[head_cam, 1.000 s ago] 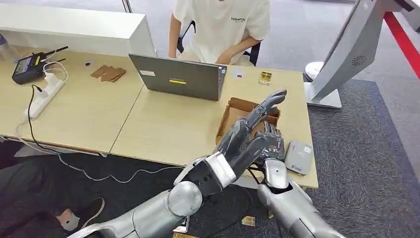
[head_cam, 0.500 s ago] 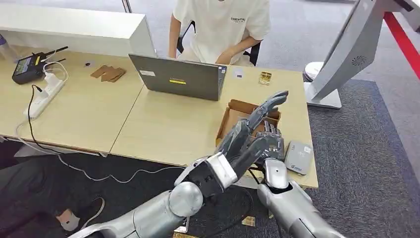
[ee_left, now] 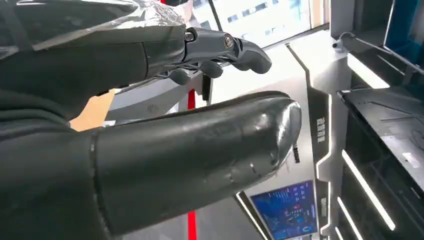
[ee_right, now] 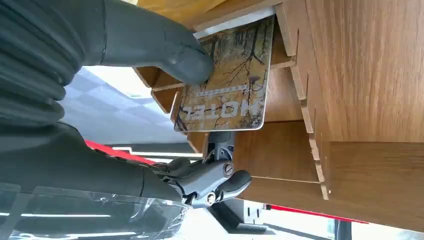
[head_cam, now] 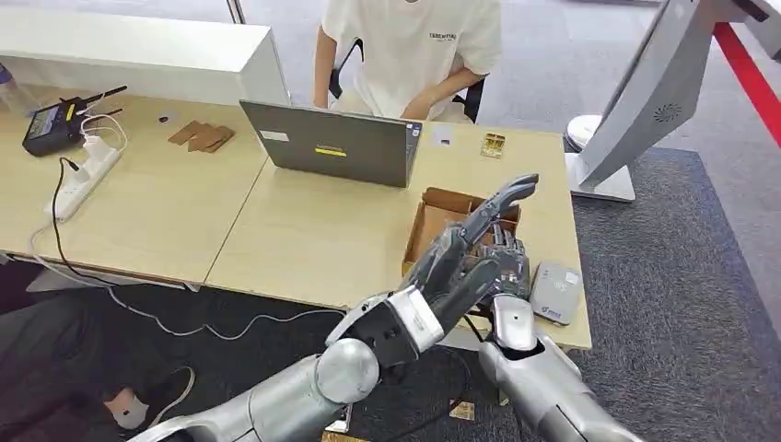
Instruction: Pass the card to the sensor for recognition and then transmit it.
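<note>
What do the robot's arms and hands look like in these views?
Both arms are smooth silver metal with rounded joints. The left arm ends in a black wrist section with a white band. The left hand and right hand are dark grey with metallic linked fingers and visible screws. In the right wrist view there is a grey ribbed cover, a thick matte thumb and clear plastic wrap.

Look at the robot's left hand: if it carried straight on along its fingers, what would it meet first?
Probably nothing on the table: the left hand is raised above the wooden box, pointing up towards the grey stand. Depth is unclear.
</note>
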Robot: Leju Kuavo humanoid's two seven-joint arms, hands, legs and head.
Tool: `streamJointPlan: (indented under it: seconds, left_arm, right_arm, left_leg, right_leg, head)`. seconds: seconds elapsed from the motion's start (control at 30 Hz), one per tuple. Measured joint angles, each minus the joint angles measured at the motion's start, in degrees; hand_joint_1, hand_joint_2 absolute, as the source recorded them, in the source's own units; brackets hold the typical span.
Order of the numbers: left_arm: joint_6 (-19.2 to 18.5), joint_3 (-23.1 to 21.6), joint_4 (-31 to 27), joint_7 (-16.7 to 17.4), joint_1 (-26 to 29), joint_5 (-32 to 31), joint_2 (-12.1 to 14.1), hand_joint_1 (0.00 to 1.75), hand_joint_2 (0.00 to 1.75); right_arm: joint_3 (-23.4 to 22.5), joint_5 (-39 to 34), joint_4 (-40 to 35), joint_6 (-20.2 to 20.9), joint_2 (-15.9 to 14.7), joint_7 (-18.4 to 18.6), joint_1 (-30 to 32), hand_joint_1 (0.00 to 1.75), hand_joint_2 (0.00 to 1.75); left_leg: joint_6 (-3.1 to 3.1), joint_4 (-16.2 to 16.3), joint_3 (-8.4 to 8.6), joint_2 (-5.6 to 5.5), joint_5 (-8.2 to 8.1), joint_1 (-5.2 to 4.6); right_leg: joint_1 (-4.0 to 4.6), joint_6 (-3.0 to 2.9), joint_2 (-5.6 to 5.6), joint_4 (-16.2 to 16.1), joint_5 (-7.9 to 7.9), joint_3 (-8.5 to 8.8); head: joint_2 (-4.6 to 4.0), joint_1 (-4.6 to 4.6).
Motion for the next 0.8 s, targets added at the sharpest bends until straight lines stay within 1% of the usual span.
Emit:
streamJointPlan:
  seconds: [0.13, 0.23, 0.33, 0.47, 0.8]
  left_arm:
    - [0.04, 0.00, 0.33, -0.24, 0.00, 0.02, -0.04, 0.00, 0.00]
    - [0.11, 0.02, 0.59, -0.48, 0.00, 0.02, -0.09, 0.00, 0.00]
    - [0.11, 0.07, 0.94, -0.79, 0.00, 0.00, -0.09, 0.00, 0.00]
    - [0.09, 0.11, 1.40, -1.12, 0.00, 0.00, -0.11, 0.00, 0.00]
    - [0.11, 0.17, 2.40, -1.84, -0.17, 0.46, -0.70, 0.00, 0.00]
  right_arm:
    - [0.00, -0.02, 0.09, 0.00, 0.00, -0.13, -0.13, 1.75, 1.75]
    - [0.00, -0.33, 0.28, -0.39, 0.00, -0.41, -0.23, 1.75, 1.75]
    - [-0.07, -1.22, 0.33, -1.66, 0.02, -1.53, -0.61, 1.75, 1.75]
    - [-0.15, -1.57, 0.17, -2.69, 0.04, -2.05, -1.88, 1.75, 1.75]
    - [-0.20, -1.51, -1.44, -2.60, -0.07, -1.70, -4.31, 1.75, 1.75]
  left_leg:
    - [0.00, 0.00, 0.00, 0.00, 0.00, 0.00]
    - [0.00, 0.00, 0.00, 0.00, 0.00, 0.00]
    - [0.00, 0.00, -0.01, 0.00, 0.00, 0.00]
    - [0.00, 0.00, -0.01, 0.00, 0.00, 0.00]
    - [0.00, 0.00, 0.00, 0.01, 0.00, 0.00]
  right_leg:
    - [0.00, 0.00, 0.00, 0.00, 0.00, 0.00]
    - [0.00, 0.00, 0.00, 0.00, 0.00, 0.00]
    - [0.00, 0.00, 0.01, 0.00, 0.00, 0.00]
    - [0.00, 0.00, 0.00, 0.00, 0.00, 0.00]
    - [0.00, -0.01, 0.02, 0.00, 0.00, 0.00]
  head:
    - [0.00, 0.00]
    - [0.00, 0.00]
    - [0.00, 0.00]
    - [0.00, 0.00]
    - [0.00, 0.00]
